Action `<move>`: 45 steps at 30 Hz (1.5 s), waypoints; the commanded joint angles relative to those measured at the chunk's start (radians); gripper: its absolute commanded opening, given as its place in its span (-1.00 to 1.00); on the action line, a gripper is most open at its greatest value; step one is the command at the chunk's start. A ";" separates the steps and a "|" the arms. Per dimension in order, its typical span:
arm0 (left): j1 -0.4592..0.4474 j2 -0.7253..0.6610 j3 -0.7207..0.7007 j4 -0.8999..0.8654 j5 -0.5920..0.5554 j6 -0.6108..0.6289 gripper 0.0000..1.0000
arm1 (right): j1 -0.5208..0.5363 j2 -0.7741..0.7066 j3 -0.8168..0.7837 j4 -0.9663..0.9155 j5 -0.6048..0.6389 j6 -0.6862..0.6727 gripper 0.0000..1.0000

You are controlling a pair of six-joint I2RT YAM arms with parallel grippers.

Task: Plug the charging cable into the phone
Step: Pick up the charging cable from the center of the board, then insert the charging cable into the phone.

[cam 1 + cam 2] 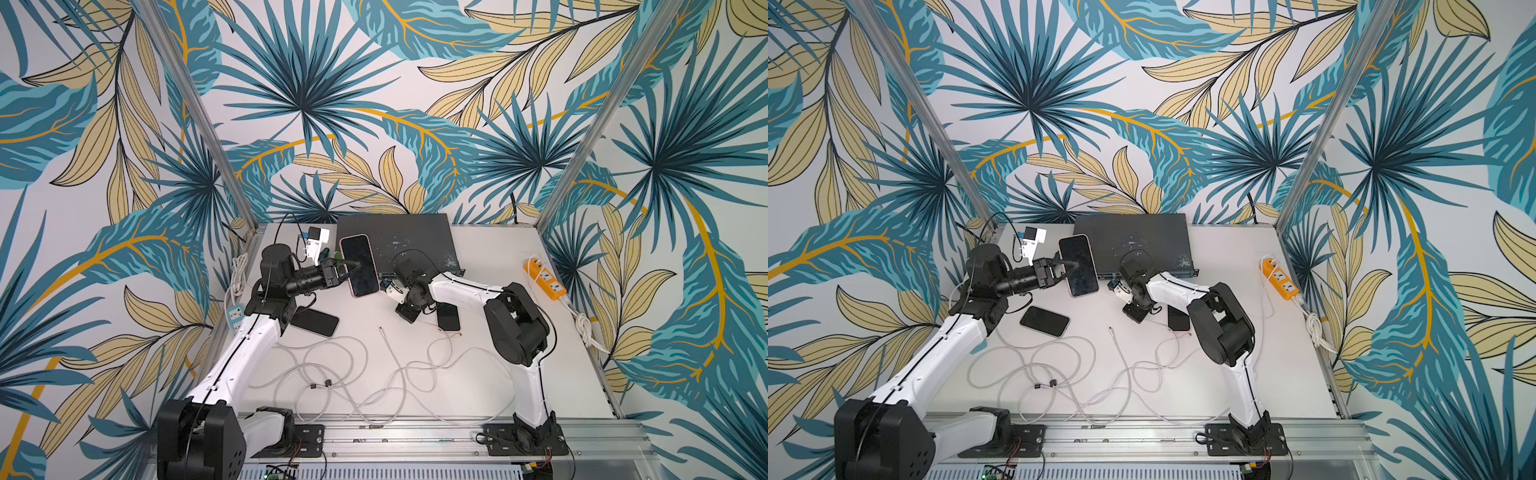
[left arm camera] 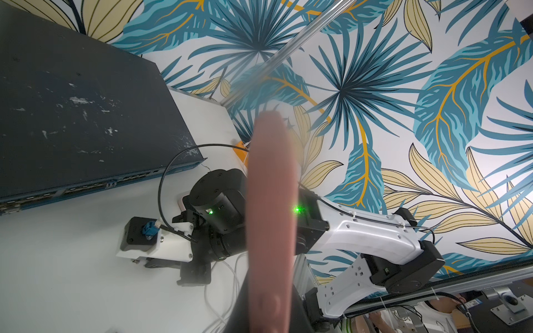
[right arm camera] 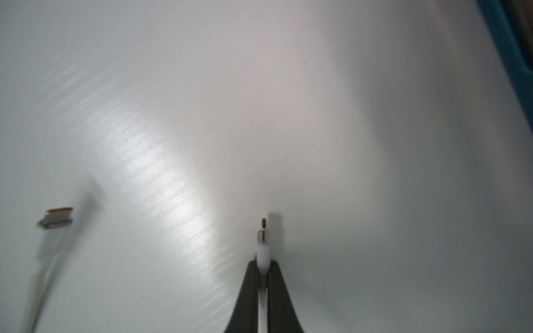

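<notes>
My left gripper (image 1: 344, 266) is shut on the long edge of a pink-cased phone (image 1: 359, 266), holding it above the table with its dark screen facing up. In the left wrist view the phone (image 2: 271, 201) is a blurred pink edge between the jaws of the left gripper (image 2: 269, 291). My right gripper (image 3: 263, 266) points down at the white table, shut on the white charging cable just behind its plug (image 3: 263, 235). In both top views the right gripper (image 1: 408, 313) stands right of the phone, its fingertips hidden under the wrist.
A dark network switch (image 1: 395, 241) lies at the back. Two black phones (image 1: 314, 321) (image 1: 448, 316) rest on the table. Tangled white cables (image 1: 332, 374) cover the front, with a loose plug (image 3: 57, 217) nearby. An orange power strip (image 1: 546, 278) sits at the right edge.
</notes>
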 commanded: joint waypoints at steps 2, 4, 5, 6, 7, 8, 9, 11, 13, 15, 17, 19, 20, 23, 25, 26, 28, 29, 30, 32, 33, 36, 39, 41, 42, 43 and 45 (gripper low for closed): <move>0.007 -0.029 0.011 0.087 0.006 -0.038 -1.00 | -0.052 -0.113 -0.067 -0.017 -0.151 0.054 -1.00; 0.007 -0.017 0.035 0.121 -0.001 -0.073 -1.00 | -0.112 -0.236 -0.107 0.041 -0.323 0.098 -1.00; 0.009 -0.008 0.053 0.137 -0.002 -0.089 -1.00 | -0.142 -0.299 -0.131 0.082 -0.413 0.124 -1.00; 0.007 0.006 0.078 0.153 -0.003 -0.107 -1.00 | -0.168 -0.362 -0.155 0.119 -0.495 0.155 -1.00; 0.006 0.020 0.101 0.172 -0.003 -0.126 -1.00 | -0.186 -0.417 -0.175 0.159 -0.567 0.182 -1.00; 0.008 0.035 0.123 0.198 -0.003 -0.149 -1.00 | -0.196 -0.471 -0.195 0.196 -0.629 0.209 -1.00; 0.006 0.052 0.144 0.226 -0.003 -0.175 -1.00 | -0.199 -0.517 -0.214 0.233 -0.681 0.238 -1.00; 0.002 0.086 0.190 0.289 -0.001 -0.224 -1.00 | -0.199 -0.595 -0.257 0.338 -0.798 0.328 -1.00; -0.015 0.114 0.239 0.309 0.000 -0.246 -1.00 | -0.199 -0.650 -0.309 0.475 -0.850 0.423 -1.00; -0.042 0.135 0.282 0.309 -0.009 -0.249 -1.00 | -0.200 -0.690 -0.377 0.629 -0.882 0.554 -1.00; -0.068 0.148 0.305 0.309 -0.016 -0.244 -1.00 | -0.197 -0.707 -0.416 0.743 -0.910 0.641 -1.00; -0.088 0.161 0.313 0.318 -0.021 -0.247 -1.00 | -0.190 -0.721 -0.428 0.767 -0.900 0.659 -1.00; -0.097 0.165 0.310 0.332 -0.024 -0.253 -1.00 | -0.189 -0.725 -0.428 0.769 -0.899 0.662 -1.00; -0.114 0.171 0.300 0.362 -0.044 -0.261 -1.00 | -0.182 -0.712 -0.431 0.827 -0.926 0.709 -1.00; -0.123 0.186 0.304 0.370 -0.053 -0.263 -1.00 | -0.168 -0.698 -0.431 0.874 -0.939 0.741 -1.00; -0.127 0.196 0.304 0.377 -0.055 -0.268 -1.00 | -0.161 -0.695 -0.431 0.893 -0.944 0.750 -1.00; -0.130 0.214 0.296 0.409 -0.055 -0.289 -1.00 | -0.151 -0.687 -0.427 0.911 -0.942 0.758 -1.00; -0.130 0.220 0.291 0.426 -0.056 -0.299 -1.00 | -0.151 -0.683 -0.428 0.921 -0.942 0.766 -1.00; -0.130 0.223 0.288 0.435 -0.055 -0.303 -1.00 | -0.149 -0.680 -0.429 0.934 -0.943 0.773 -1.00; -0.130 0.229 0.291 0.435 -0.056 -0.302 -1.00 | -0.146 -0.677 -0.433 0.947 -0.948 0.780 -1.00; -0.130 0.232 0.294 0.438 -0.056 -0.303 -1.00 | -0.146 -0.677 -0.434 0.946 -0.946 0.781 -1.00; -0.130 0.241 0.304 0.446 -0.046 -0.311 -1.00 | -0.145 -0.675 -0.433 0.961 -0.951 0.795 -1.00; -0.131 0.242 0.296 0.462 -0.033 -0.322 -1.00 | -0.145 -0.665 -0.426 0.978 -0.957 0.812 -1.00; -0.131 0.242 0.282 0.487 -0.030 -0.338 -1.00 | -0.145 -0.651 -0.424 1.008 -0.960 0.833 -1.00; -0.131 0.241 0.275 0.499 -0.028 -0.347 -1.00 | -0.145 -0.640 -0.423 1.031 -0.966 0.852 -1.00; -0.131 0.241 0.269 0.514 -0.027 -0.357 -1.00 | -0.143 -0.630 -0.423 1.062 -0.972 0.874 -1.00; -0.132 0.240 0.262 0.536 -0.026 -0.372 -1.00 | -0.146 -0.610 -0.425 1.120 -0.983 0.917 -1.00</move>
